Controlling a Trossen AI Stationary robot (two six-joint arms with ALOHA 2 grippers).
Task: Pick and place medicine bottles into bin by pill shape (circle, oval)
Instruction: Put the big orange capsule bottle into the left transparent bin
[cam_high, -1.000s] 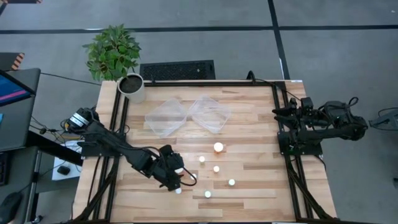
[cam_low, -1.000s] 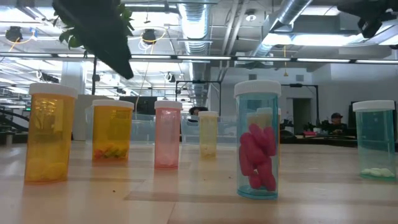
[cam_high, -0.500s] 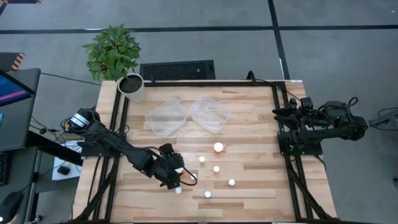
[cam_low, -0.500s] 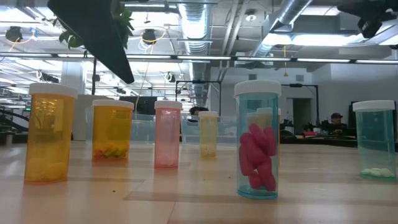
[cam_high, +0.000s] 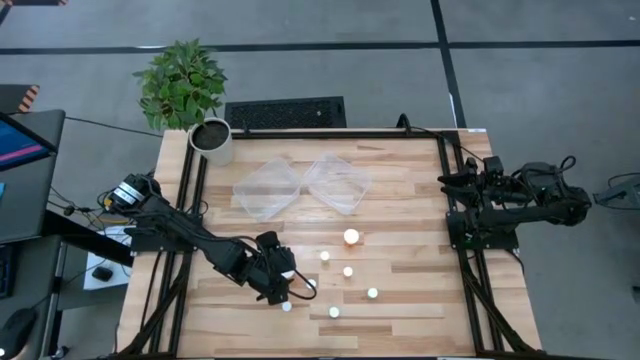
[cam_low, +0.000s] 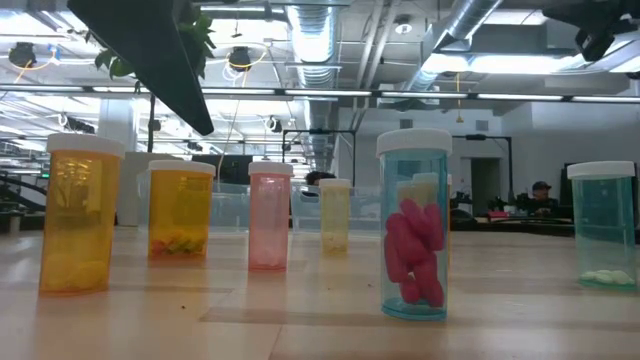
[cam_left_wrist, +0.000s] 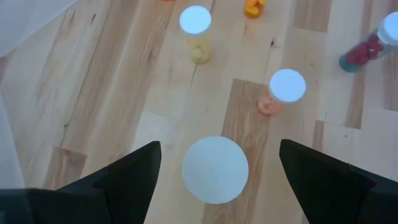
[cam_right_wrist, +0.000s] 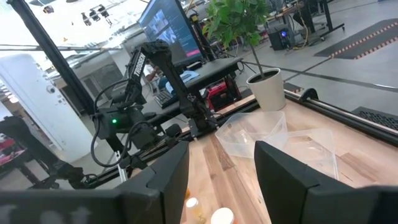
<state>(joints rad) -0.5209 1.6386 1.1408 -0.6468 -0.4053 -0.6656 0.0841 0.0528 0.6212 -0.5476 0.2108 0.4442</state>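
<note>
Medicine bottles (cam_high: 351, 237), small translucent cylinders with round white caps, stand upright and apart from one another on the near half of the pale wooden worktop (cam_high: 400, 200). Seen level from the table top, they show orange (cam_low: 76, 214), amber (cam_low: 181, 211), pink (cam_low: 270, 217), pale yellow (cam_low: 335, 214) and blue-green (cam_low: 413, 224) bodies; the blue-green one holds magenta oval pills.

The left end effector (cam_high: 292, 290) hangs directly above an amber bottle behind the one at the left front, its two dark fingers (cam_left_wrist: 134, 171) spread wide on either side of that bottle's white cap without touching it. Beyond it in the wrist view stand the pink bottle (cam_left_wrist: 285, 90) and the yellow bottle (cam_left_wrist: 196, 31).

The right end effector (cam_right_wrist: 217, 168) waits at the right edge of the worktop, fingers apart and holding nothing.

Two clear plastic trays (cam_high: 268, 187) (cam_high: 337, 181) lie side by side on the far half of the worktop. A white pot with a green plant (cam_high: 212, 140) stands at the far left corner.
</note>
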